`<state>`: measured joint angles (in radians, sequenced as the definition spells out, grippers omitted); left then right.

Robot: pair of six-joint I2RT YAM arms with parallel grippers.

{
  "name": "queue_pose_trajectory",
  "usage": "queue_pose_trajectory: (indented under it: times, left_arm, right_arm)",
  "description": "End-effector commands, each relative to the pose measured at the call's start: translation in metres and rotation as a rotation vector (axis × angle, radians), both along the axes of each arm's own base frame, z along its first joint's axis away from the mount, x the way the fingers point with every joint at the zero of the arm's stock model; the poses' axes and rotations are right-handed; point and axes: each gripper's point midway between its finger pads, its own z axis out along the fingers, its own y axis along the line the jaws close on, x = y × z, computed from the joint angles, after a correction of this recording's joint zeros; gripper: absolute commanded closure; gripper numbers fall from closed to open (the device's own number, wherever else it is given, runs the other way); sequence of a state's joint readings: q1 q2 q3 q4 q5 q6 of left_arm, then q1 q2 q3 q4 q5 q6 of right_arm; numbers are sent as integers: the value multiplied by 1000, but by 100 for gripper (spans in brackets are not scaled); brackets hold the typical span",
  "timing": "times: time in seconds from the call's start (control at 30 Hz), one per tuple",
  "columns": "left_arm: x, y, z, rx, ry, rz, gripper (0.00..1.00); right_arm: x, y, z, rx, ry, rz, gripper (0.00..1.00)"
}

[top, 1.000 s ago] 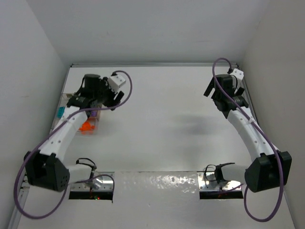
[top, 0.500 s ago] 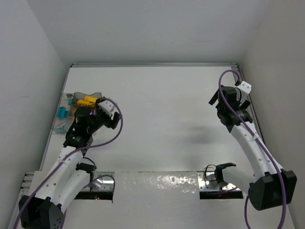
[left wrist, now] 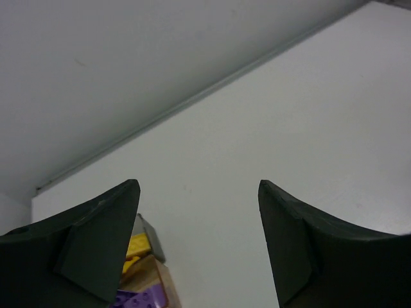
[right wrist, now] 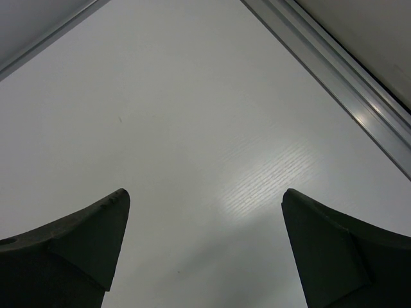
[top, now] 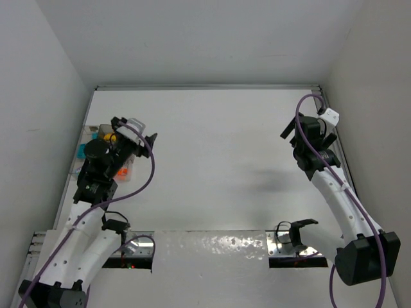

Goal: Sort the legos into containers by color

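Observation:
The containers [top: 87, 131] stand against the left edge of the table in the top view, with orange legos [top: 121, 171], a teal one [top: 81, 152] and yellow ones [top: 110, 136] showing around my left arm. My left gripper [top: 135, 130] hovers over the tray's right side, open and empty [left wrist: 198, 244]. In the left wrist view a yellow lego [left wrist: 139, 244] and purple legos [left wrist: 137, 299] lie behind a greyish wall with a tan edge [left wrist: 162, 277], just past the left finger. My right gripper [top: 303, 129] stands open and empty [right wrist: 204, 244] over bare table at the far right.
A metal rail [right wrist: 347, 83] runs along the table's right edge close to the right gripper. White walls close in the table on the left, back and right. Both arm bases and mounting plates [top: 212, 247] sit at the near edge.
The left arm rose higher over the tray, shifting only slightly sideways, and its jaws spread wider. The right arm drew slightly toward the right edge.

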<state>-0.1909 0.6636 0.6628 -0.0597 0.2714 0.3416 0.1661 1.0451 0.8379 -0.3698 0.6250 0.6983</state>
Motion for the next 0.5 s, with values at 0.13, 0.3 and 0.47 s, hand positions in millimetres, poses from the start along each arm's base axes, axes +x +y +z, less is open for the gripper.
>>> queue_pose_trajectory:
  times: [0.13, 0.3, 0.47]
  left_arm:
    - [4, 67, 239, -69, -597, 381, 24]
    - [-7, 76, 245, -100, -582, 420, 23]
    - [-2, 118, 223, -119, -490, 667, 22]
  right_arm:
    - [12, 4, 22, -7, -83, 32, 1]
    - [11, 4, 21, -3, -93, 31, 1]
    - [13, 8, 20, 10, -114, 55, 1]
